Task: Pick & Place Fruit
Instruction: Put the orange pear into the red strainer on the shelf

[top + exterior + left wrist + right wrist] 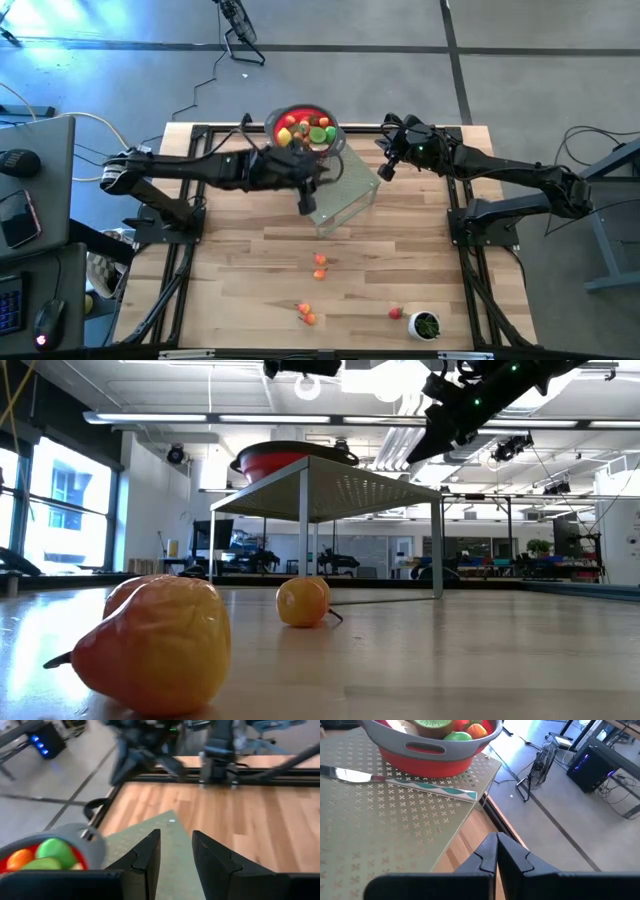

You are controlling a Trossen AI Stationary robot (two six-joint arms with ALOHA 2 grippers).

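Mostly fruit (307,130) in bowl (335,126) — beside left gripper (306,205) (jaws parted).

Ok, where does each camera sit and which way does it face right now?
High: overhead, straight down; both arms, red bowl on the raised shelf.
Low: table height, level across; fruit close, shelf legs, an arm above.
Left wrist: past the left gripper, open, over the shelf.
Right wrist: past the right gripper, shut, toward the knife.
Both wrists share the bowl.

Glossy plastic fruit (155,643) on smooth wooden table (250,280).
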